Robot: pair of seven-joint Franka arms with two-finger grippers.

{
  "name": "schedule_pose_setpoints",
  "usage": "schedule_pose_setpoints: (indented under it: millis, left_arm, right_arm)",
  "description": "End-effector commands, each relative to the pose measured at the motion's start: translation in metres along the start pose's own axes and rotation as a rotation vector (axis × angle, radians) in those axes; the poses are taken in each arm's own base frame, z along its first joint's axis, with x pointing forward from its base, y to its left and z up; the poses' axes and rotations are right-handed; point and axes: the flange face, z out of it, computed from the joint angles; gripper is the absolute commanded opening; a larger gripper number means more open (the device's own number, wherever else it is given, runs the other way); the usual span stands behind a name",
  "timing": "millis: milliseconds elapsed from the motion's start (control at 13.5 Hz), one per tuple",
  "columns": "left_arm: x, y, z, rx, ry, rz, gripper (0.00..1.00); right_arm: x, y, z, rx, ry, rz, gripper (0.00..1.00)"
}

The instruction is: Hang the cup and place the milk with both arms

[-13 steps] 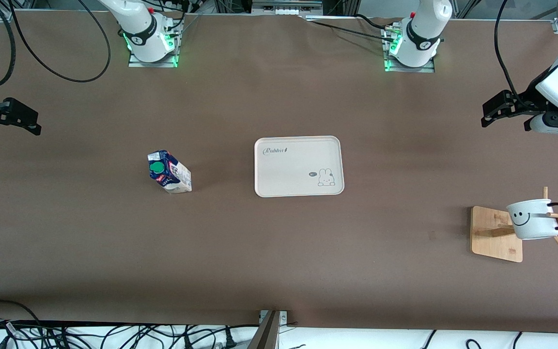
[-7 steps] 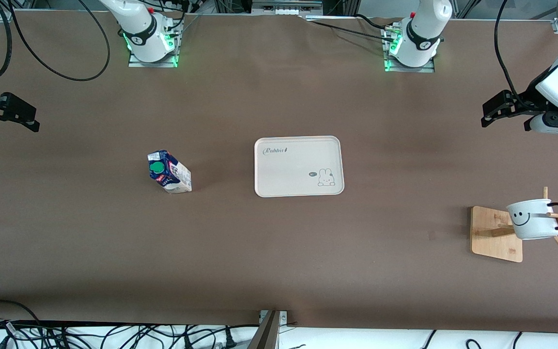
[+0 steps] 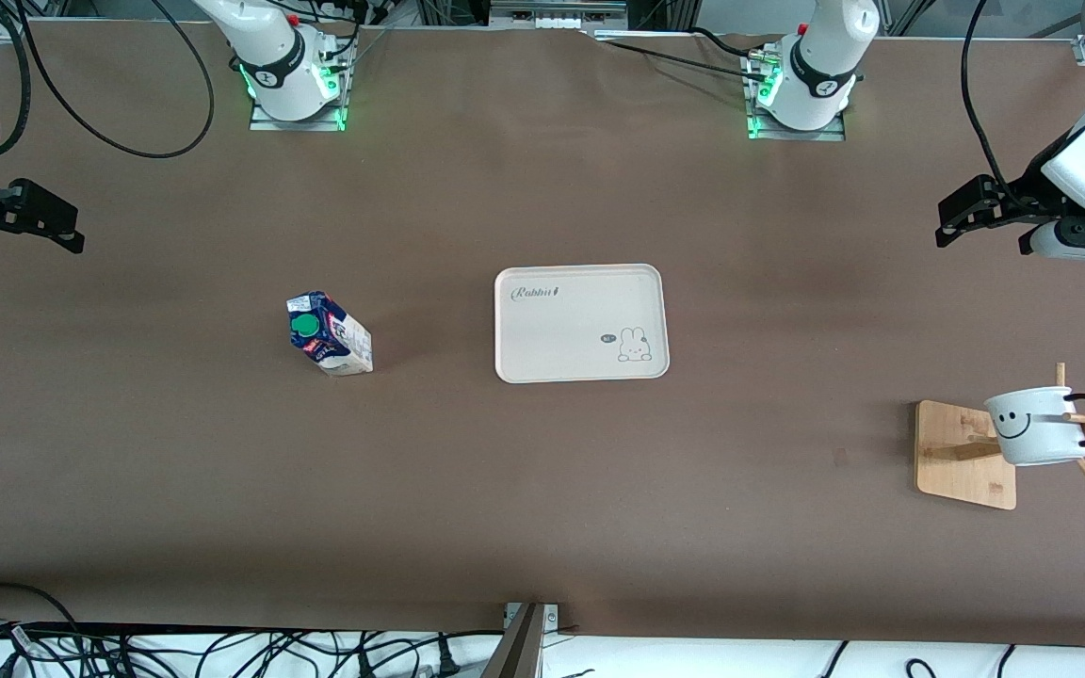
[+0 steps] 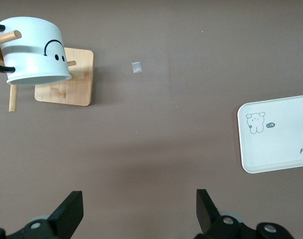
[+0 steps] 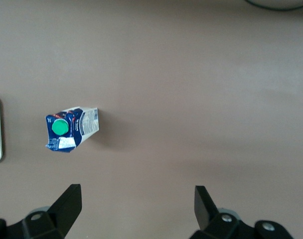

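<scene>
The cup (image 3: pixel 1037 428) is a white mug with a black smiley face. It hangs by its black handle on a peg of the wooden rack (image 3: pixel 952 461) at the left arm's end of the table, and the left wrist view shows the cup (image 4: pixel 34 52) too. The milk (image 3: pixel 329 334) stands upright on the table toward the right arm's end, its green cap up, and the right wrist view looks down on the milk (image 5: pixel 71 128). My left gripper (image 3: pixel 976 231) (image 4: pixel 139 204) hangs open over bare table. My right gripper (image 3: pixel 24 250) (image 5: pixel 136 199) is open over the table's edge at its own end.
A cream tray (image 3: pixel 561 330) with a rabbit drawing lies mid-table between the milk and the rack; the left wrist view shows part of the tray (image 4: pixel 281 144). A small pale scrap (image 3: pixel 839 457) lies near the rack's base. Cables run along the table's edges.
My right gripper has shifted slightly at its end of the table. The left gripper, the cup and the milk have not moved.
</scene>
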Motion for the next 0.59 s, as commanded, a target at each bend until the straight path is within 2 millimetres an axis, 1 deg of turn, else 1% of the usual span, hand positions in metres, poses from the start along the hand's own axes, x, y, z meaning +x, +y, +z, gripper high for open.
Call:
schedule_pose_setpoints:
  millis: [0, 520]
  left_arm:
    - [0.0035, 0.0005, -0.0053, 0.023, -0.001, 0.022, 1.0]
    - [0.0031, 0.0005, -0.0061, 0.023, 0.0, 0.022, 1.0]
  right_arm:
    - [-0.0057, 0.0019, 0.0008, -0.001, -0.023, -0.005, 1.0]
    - [-0.005, 0.0039, 0.0002, -0.003, -0.015, -0.008, 1.0]
